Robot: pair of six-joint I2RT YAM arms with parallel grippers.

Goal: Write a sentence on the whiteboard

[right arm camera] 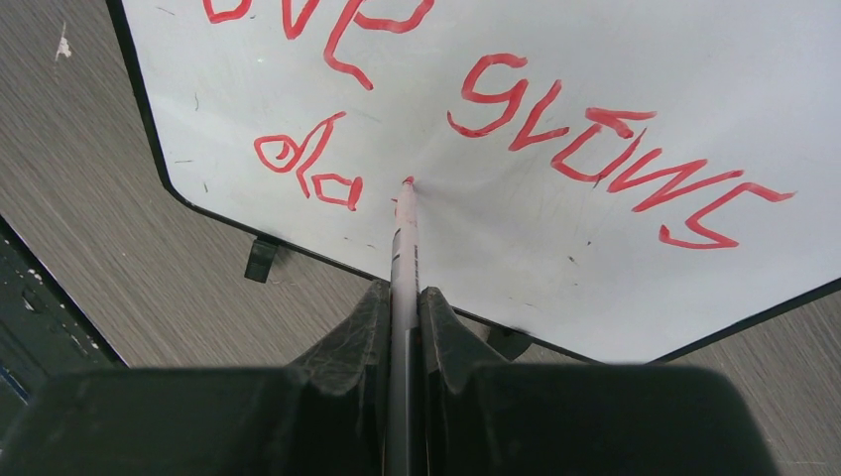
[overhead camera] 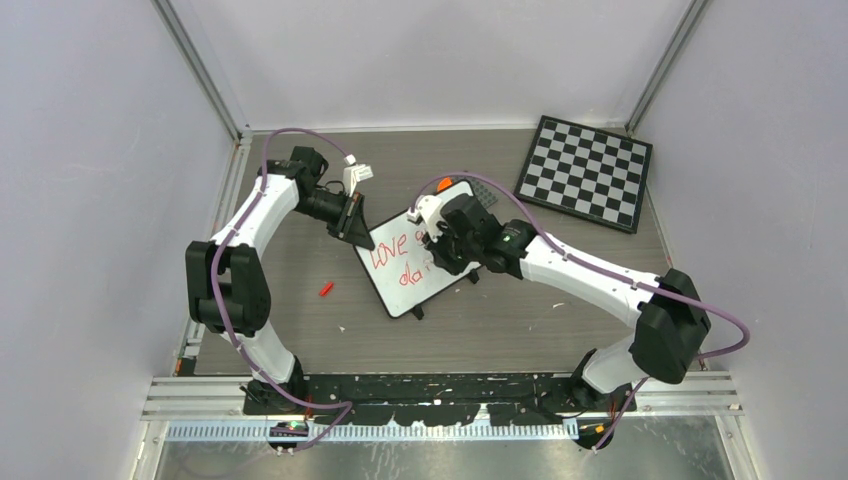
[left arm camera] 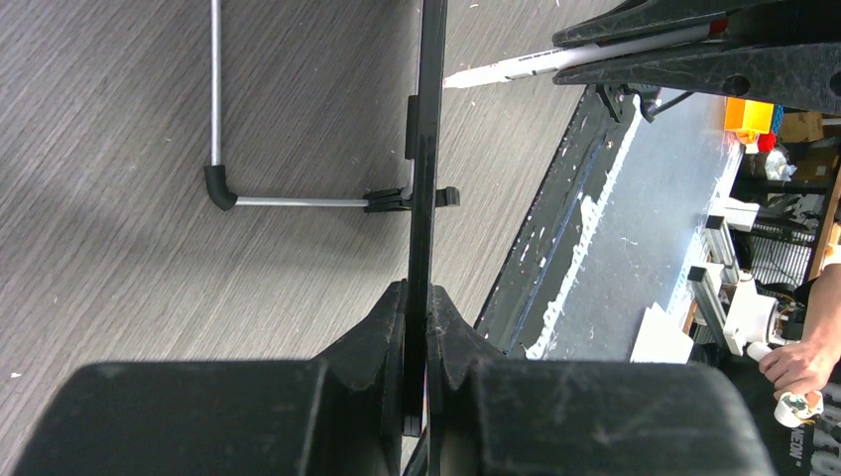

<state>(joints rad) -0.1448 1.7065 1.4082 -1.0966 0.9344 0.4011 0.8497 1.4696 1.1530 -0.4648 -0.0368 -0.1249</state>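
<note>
The whiteboard (overhead camera: 397, 283) stands tilted in the middle of the table. My left gripper (overhead camera: 352, 222) is shut on its upper left edge; the left wrist view shows the board's black rim (left arm camera: 426, 149) edge-on, pinched between the jaws of that gripper (left arm camera: 418, 297). My right gripper (right arm camera: 404, 293) is shut on a white marker (right arm camera: 405, 233), whose red tip rests on the board (right arm camera: 595, 278) just right of the letters "da". The sentence (right arm camera: 555, 129) is in red, with "love grows" on one line and "da" on a second. From above, the right gripper (overhead camera: 440, 250) covers the board's right half.
A black-and-white chessboard (overhead camera: 586, 172) lies at the back right. A small red cap (overhead camera: 325, 289) lies on the table left of the board. The board's metal stand leg (left arm camera: 215, 99) rests behind it. An orange object (overhead camera: 444, 184) sits behind the board's top.
</note>
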